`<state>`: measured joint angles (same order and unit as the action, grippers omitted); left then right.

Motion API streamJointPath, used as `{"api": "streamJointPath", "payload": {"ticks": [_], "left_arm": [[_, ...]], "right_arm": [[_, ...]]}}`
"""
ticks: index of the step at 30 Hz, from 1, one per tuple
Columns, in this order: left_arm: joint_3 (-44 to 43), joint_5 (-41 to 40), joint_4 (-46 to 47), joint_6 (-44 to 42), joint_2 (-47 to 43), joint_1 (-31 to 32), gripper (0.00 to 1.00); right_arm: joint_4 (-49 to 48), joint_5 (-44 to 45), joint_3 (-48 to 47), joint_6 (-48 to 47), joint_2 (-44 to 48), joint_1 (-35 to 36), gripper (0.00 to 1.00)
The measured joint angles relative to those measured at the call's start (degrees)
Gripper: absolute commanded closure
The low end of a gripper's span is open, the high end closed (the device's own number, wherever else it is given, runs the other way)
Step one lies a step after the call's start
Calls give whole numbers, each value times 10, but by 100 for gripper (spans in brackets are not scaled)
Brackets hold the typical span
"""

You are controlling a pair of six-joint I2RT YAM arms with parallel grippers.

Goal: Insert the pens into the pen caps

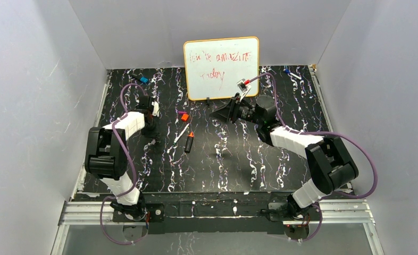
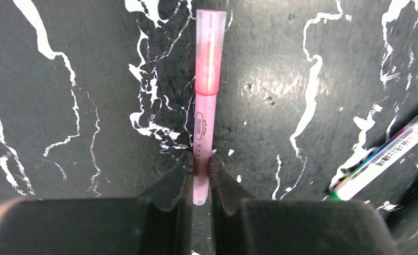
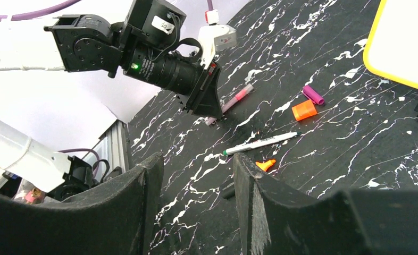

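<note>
Black marbled table [image 1: 239, 170], whiteboard [image 1: 221, 68] behind orange cap [image 3: 304, 110]

Stood open across the worktop's [image 1: 239, 170] near half, centre to right edge. Blocked at the middle of the far edge by the upright whiteboard [image 1: 221, 68]. Crowded left of centre by purple cap [image 1: 182, 113], orange cap [image 1: 185, 118], white pen [image 1: 181, 133] and black marker [image 1: 189, 142], lying close together. Taken up near the left edge by the left gripper [image 2: 200, 156] straddling the pink pen [image 2: 206, 106]; above centre, by the raised right gripper [image 1: 216, 113].
</note>
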<state>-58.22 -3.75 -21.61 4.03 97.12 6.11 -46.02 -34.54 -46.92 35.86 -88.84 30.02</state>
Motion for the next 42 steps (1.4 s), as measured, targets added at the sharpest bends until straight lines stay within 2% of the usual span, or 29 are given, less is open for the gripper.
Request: {"api": "streamJointPath", "payload": {"ticks": [5,6,7,10,14,15,18,22,26,31,36,42], "left_arm": [[-12,12,-2,-5,10,0,100],[-12,13,-3,-5,10,0,97],[-12,13,-3,-4,10,0,86],[-13,13,-3,-5,10,0,62],[-16,15,-6,-2,10,0,42],[-17,15,-7,-2,9,0,40],[-18,29,-7,2,-6,0,41],[-18,64,7,-1,-54,8,50],[-18,95,26,-39,-97,65,51],[-16,137,33,-83,-101,132,48],[-14,133,32,-98,-94,127,48],[-14,120,32,-107,-78,127,54]], "right_arm": [[3,1,0,-2,1,0,41],[5,1,0,-3,2,0,41],[7,1,2,-3,3,0,41],[11,1,7,-3,7,0,41],[14,1,8,-3,9,-1,41],[14,0,8,-3,9,-1,41],[14,0,8,-5,9,-1,41],[16,0,9,-6,9,-1,41],[20,-2,9,-7,9,-1,41],[26,-3,10,-9,9,-1,41],[27,-5,14,-14,13,-1,41],[31,-6,17,-16,14,-1,41]]}}
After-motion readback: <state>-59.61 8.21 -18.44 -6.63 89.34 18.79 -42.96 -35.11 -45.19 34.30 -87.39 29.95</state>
